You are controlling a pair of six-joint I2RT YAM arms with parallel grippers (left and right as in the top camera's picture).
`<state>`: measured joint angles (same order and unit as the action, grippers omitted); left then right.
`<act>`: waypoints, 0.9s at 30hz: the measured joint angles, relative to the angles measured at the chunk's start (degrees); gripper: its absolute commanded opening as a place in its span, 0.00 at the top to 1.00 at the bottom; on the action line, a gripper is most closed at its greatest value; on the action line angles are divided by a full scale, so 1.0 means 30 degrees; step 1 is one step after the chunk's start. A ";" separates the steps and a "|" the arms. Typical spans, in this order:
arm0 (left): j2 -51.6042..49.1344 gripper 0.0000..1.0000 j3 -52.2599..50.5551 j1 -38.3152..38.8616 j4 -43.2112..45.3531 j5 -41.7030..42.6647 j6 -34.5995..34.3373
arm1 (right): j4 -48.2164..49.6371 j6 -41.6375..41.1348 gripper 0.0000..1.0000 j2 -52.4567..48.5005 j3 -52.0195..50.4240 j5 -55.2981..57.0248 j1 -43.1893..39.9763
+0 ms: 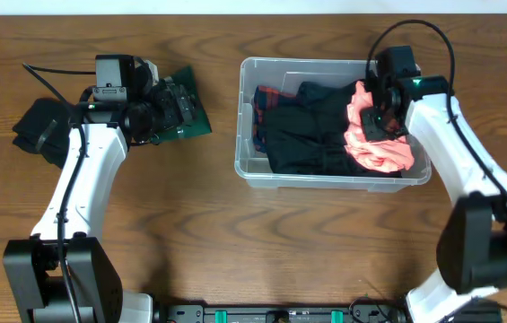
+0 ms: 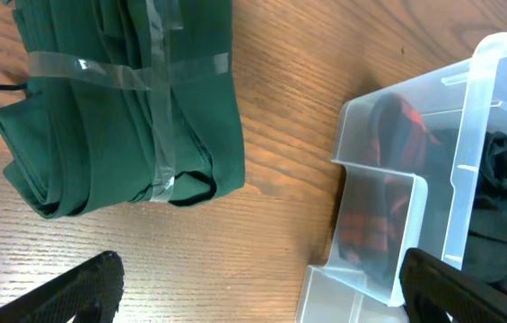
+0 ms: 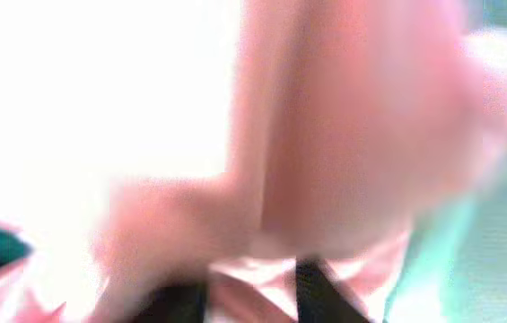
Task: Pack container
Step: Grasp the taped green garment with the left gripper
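The clear plastic container point(image 1: 255, 170) sits at the table's middle right and holds dark clothes point(image 1: 307, 130), a red plaid piece point(image 1: 262, 112) and a pink garment point(image 1: 374, 144). My right gripper point(image 1: 377, 115) is inside the bin at its right end, opening to let go of the pink garment point(image 3: 343, 135), which fills the blurred right wrist view. My left gripper point(image 1: 170, 106) is open over a folded green garment point(image 1: 190, 112) bound with clear tape point(image 2: 127, 99), left of the bin. The left wrist view shows the bin's corner point(image 2: 388, 206) between its fingertips point(image 2: 253, 292).
A black garment point(image 1: 38, 130) lies at the far left of the wooden table, beside my left arm. Bare wood shows in front of the bin and between the green garment and the bin.
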<state>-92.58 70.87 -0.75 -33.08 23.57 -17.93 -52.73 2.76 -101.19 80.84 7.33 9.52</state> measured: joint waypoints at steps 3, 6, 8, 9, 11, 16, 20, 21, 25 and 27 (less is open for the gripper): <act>0.0000 0.02 0.0000 -0.0007 -0.0306 -0.0007 0.0000 | 0.0182 0.0146 0.01 0.2448 0.0073 -0.0087 0.0758; 0.0000 0.02 0.0000 -0.0270 -0.0328 0.0000 0.0036 | 0.0401 0.0277 0.01 0.5173 0.0503 -0.0168 0.0889; -0.0007 0.02 -0.0007 -0.0765 -0.0036 0.0007 0.0204 | 0.0335 0.0270 0.01 0.7016 0.0845 -0.0168 0.0481; -0.0029 0.02 -0.0007 -0.1086 0.0219 0.0000 0.0299 | 0.0175 0.0270 0.01 0.7898 0.0962 -0.0146 0.0138; -0.0219 0.02 0.0000 -0.2018 0.1158 0.0000 0.0474 | -0.0393 0.0270 0.01 0.9194 0.1078 -0.0117 -0.0452; -0.1989 0.02 0.0240 -0.4080 0.2987 0.0335 0.0678 | -0.2098 0.0248 0.01 1.0346 0.1129 -0.0058 -0.1115; -0.4998 0.02 0.1464 -0.4408 0.3133 0.0831 0.1202 | -0.2973 0.0204 0.01 1.0178 0.1122 -0.0080 -0.1129; -0.5858 0.02 0.1887 -0.4386 0.3089 0.1005 0.1297 | -0.3147 0.0197 0.01 1.0142 0.1122 -0.0080 -0.1129; -0.8422 0.02 0.3410 -0.4320 0.3031 0.1836 0.1581 | -0.3490 0.0197 0.01 1.0127 0.1115 -0.0080 -0.1137; -0.9282 0.02 0.3963 -0.4262 0.3038 0.2317 0.1639 | -0.3519 0.0197 0.01 1.0127 0.1115 -0.0080 -0.1137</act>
<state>-120.42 82.76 -13.54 -23.97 30.52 -13.02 -63.29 3.36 -70.81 84.18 7.09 6.11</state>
